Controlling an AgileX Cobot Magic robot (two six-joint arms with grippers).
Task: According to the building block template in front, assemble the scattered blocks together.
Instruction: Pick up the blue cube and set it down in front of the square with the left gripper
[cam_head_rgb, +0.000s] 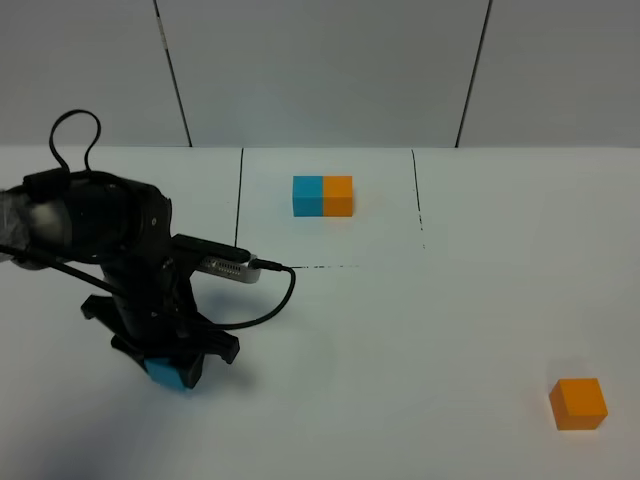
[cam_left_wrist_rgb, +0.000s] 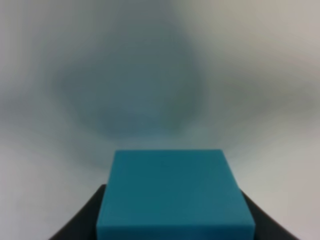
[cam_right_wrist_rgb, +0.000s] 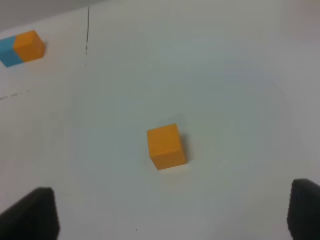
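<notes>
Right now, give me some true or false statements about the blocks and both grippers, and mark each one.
1. The left gripper is shut on the blue cube. True.
2. The right gripper holds the orange cube. False: its jaws are open and the cube lies free on the table.
3. In the high view, the template shows blue on the left and orange on the right. True.
4. The orange cube touches the template. False: they lie far apart.
</notes>
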